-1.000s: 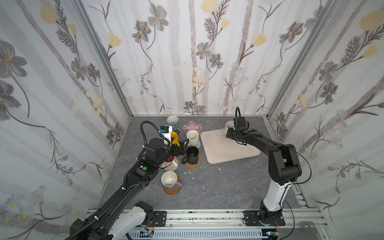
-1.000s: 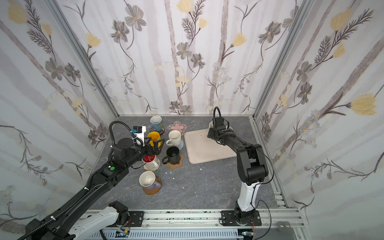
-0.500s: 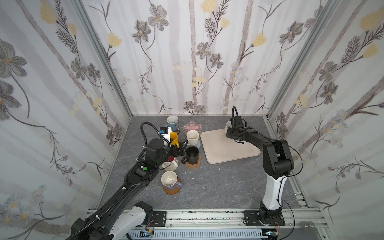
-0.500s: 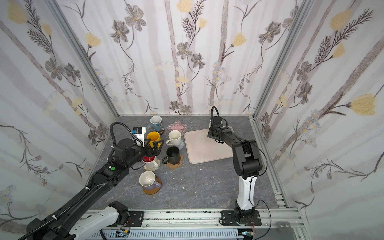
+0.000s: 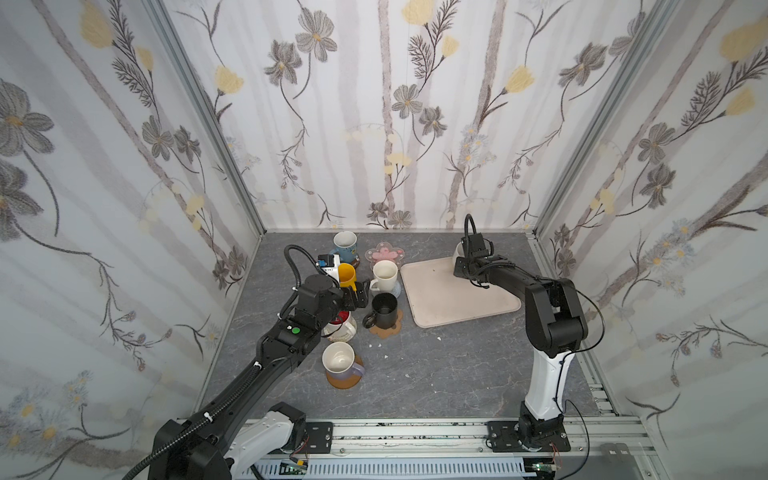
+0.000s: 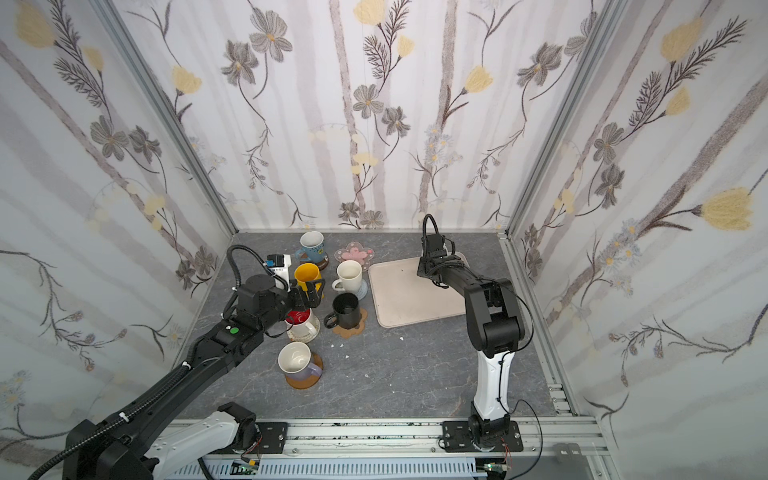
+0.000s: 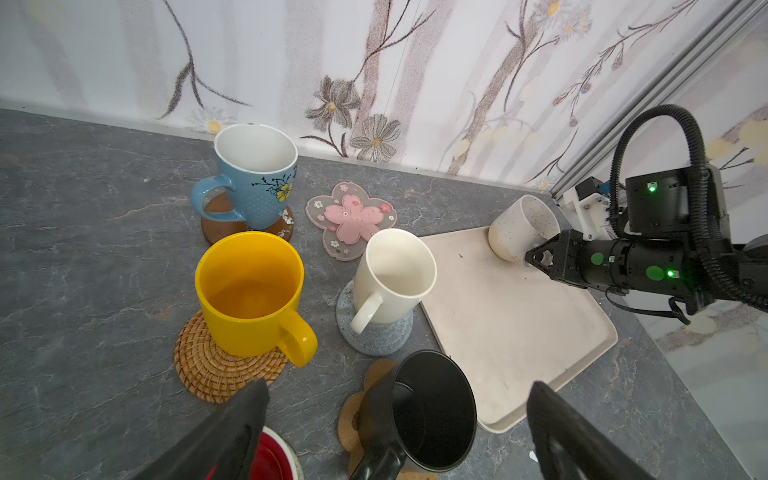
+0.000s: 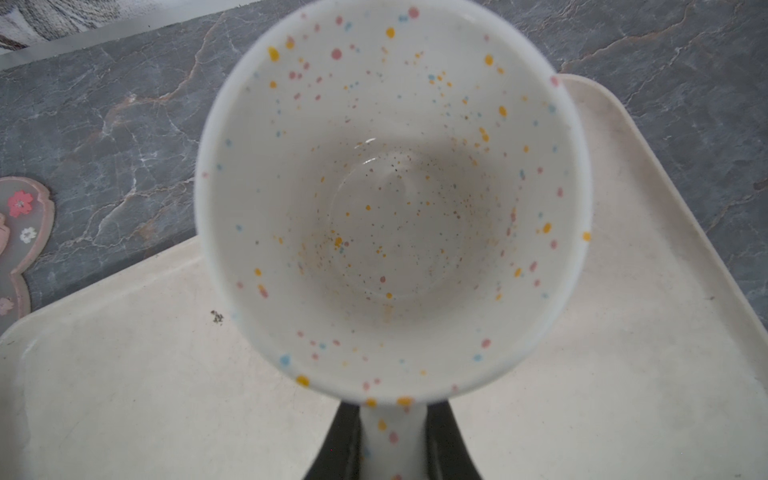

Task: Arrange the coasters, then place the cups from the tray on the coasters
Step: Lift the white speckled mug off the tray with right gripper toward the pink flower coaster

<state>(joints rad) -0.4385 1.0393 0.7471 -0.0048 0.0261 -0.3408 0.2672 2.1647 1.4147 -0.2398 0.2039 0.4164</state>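
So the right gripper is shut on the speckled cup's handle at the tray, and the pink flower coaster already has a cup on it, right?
Not quite: the pink flower coaster is bare, no cup on it, as the left wrist view shows. The rest holds: the right gripper is shut on the handle of the speckled cup at the tray.

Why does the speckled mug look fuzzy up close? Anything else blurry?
Right wrist view: the speckled mug fills the frame, its rim soft, likely too close. Left wrist view: the fingers of the left end effector look blurred; the yellow mug is sharp.
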